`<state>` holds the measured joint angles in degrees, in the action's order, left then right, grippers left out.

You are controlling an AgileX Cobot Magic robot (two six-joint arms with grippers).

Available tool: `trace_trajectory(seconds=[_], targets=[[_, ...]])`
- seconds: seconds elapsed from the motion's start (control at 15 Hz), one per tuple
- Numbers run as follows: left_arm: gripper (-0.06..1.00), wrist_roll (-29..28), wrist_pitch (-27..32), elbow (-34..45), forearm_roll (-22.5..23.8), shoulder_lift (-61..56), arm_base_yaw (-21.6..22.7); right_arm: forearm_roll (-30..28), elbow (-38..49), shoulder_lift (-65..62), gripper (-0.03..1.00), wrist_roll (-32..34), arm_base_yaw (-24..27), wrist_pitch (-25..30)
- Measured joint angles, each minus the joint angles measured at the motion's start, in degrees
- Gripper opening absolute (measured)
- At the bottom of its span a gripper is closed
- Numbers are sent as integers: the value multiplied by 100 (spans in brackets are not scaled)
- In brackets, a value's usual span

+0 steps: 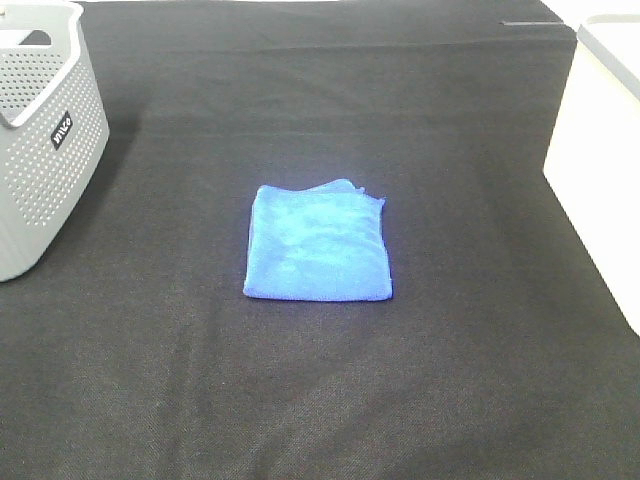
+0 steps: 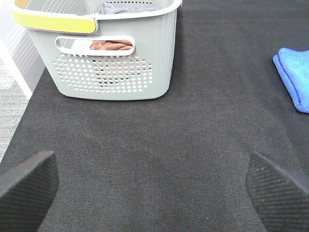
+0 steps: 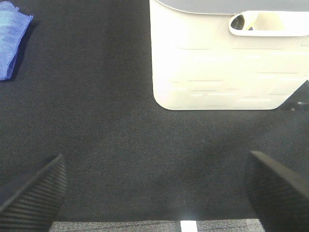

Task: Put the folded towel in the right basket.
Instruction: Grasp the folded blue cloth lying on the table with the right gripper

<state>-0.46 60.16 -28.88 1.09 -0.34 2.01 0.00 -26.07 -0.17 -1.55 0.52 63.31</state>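
A folded blue towel (image 1: 318, 243) lies flat in the middle of the black tablecloth. Its edge also shows in the left wrist view (image 2: 293, 77) and in the right wrist view (image 3: 12, 44). The white right basket (image 1: 602, 160) stands at the right edge of the table; the right wrist view shows its wall and handle hole (image 3: 227, 63). Neither gripper shows in the exterior high view. My left gripper (image 2: 154, 191) is open and empty above bare cloth. My right gripper (image 3: 154, 186) is open and empty, short of the white basket.
A grey perforated basket (image 1: 45, 140) stands at the left edge of the table; the left wrist view (image 2: 111, 58) shows cloths inside it. The table's edge lies just behind the right gripper (image 3: 188, 225).
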Motion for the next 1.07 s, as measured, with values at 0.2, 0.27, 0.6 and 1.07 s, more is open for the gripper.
trace_trajectory(seconds=[0.2,0.27,0.6,1.07], targets=[[99,0,0,0,0,0,0,0,0,0,96,0,0,0],[99,0,0,0,0,0,0,0,0,0,96,0,0,0],[99,0,0,0,0,0,0,0,0,0,96,0,0,0],[99,0,0,0,0,0,0,0,0,0,96,0,0,0]])
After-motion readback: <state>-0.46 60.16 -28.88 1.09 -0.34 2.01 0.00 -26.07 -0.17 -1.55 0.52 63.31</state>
